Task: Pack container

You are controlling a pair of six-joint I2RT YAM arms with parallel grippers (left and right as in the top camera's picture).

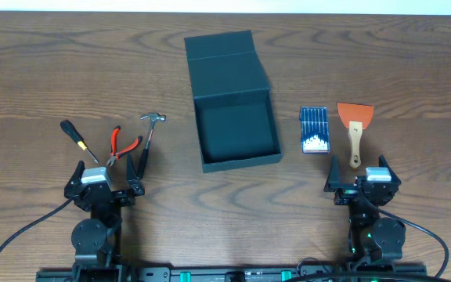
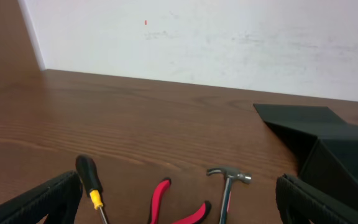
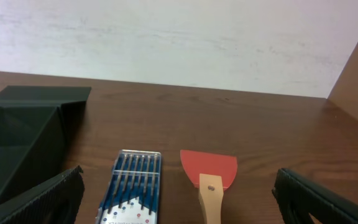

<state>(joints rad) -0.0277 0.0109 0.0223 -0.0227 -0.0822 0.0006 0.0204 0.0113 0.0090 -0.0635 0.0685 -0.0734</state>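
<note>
The dark teal container (image 1: 233, 157) lies open at the table's middle, its flap lid (image 1: 224, 45) folded back; it looks empty inside. It also shows in the left wrist view (image 2: 328, 140) and the right wrist view (image 3: 17, 143). To its left lie a screwdriver (image 1: 77, 139), red-handled pliers (image 1: 120, 146) and a hammer (image 1: 149, 135). To its right lie a small blue case of bits (image 1: 314, 129) and a scraper with orange blade and wooden handle (image 1: 355, 129). My left gripper (image 1: 105, 174) is open and empty, just in front of the left tools. My right gripper (image 1: 362, 176) is open and empty, in front of the scraper.
The tools also show in the left wrist view: screwdriver (image 2: 90, 180), pliers (image 2: 166, 202), hammer (image 2: 229, 180). The right wrist view shows the blue case (image 3: 132, 186) and the scraper (image 3: 209, 177). A white wall stands behind the table's far edge.
</note>
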